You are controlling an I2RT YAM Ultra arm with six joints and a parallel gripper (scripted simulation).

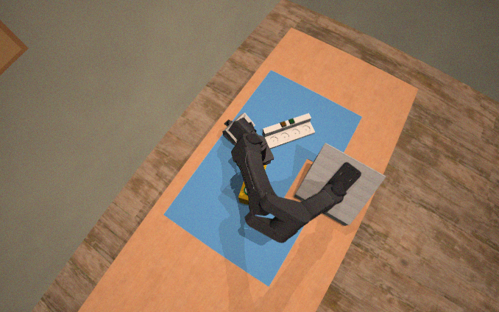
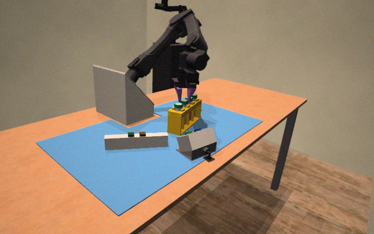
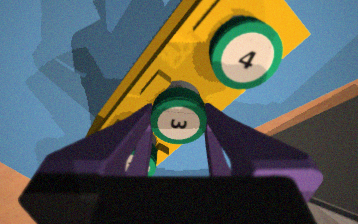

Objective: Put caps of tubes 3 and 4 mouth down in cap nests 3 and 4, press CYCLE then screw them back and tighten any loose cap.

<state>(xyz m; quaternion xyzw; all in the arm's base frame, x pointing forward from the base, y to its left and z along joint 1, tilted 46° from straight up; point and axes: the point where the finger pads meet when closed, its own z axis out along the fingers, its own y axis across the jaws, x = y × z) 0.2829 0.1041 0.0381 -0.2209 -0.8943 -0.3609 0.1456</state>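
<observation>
The yellow decapping station (image 2: 184, 118) stands on the blue mat; it also shows in the wrist view (image 3: 200, 60). My gripper (image 3: 178, 111) reaches down over it and is shut on cap 3 (image 3: 178, 120), a green cap with a white dot marked 3, one purple finger on each side. A grey rim shows just behind that cap. Cap 4 (image 3: 246, 52) sits on its tube beside it, untouched. Another green cap peeks out behind the left finger. In the exterior view the fingers (image 2: 184, 99) stand over the row of caps. The cap tray's nests (image 1: 291, 133) hold nothing.
The cap tray console (image 2: 136, 141) carries a green lamp (image 2: 131, 134) and an amber lamp (image 2: 142, 133), both unlit. The key desk (image 2: 196, 143) with the green key (image 2: 188, 133) and blue key (image 2: 197, 129) stands beside the station. The grey wedge base (image 2: 119, 95) holds the arm.
</observation>
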